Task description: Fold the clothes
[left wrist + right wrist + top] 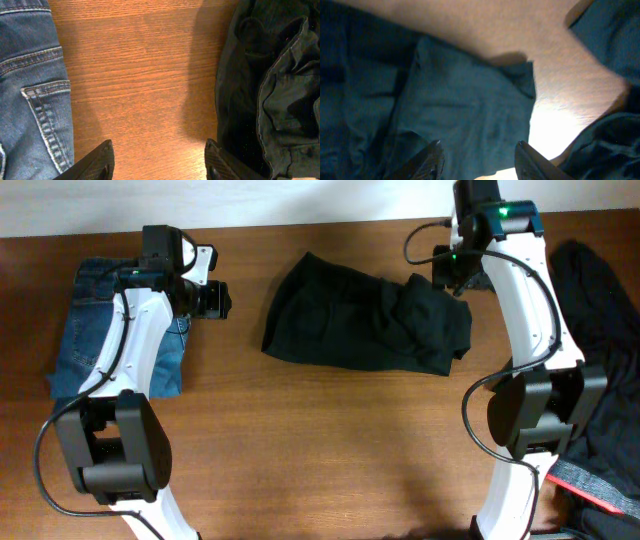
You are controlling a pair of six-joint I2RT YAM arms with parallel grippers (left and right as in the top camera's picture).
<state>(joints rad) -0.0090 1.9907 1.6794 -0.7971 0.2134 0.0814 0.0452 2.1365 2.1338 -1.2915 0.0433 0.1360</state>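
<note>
Wooden table fills the overhead view. Black trousers lie crumpled and roughly bunched in the upper centre, matte, with lumpy folds towards their right end. Blue denim jeans sit flat at the left edge, partly under the left arm. A dark heap of other clothes runs down the right edge, with a red strip at the lower right.

Left gripper is in the upper left, between the jeans and the trousers, touching neither. The left wrist view shows its jaws apart over bare wood, holding nothing. Right gripper is over the trousers' upper right end. The right wrist view shows its jaws spread above black fabric, nothing pinched.

Only the left wrist view shows the jeans' back pocket with pale stitching, and the seams on the trousers. The overhead view and the right wrist view show the heap.
</note>
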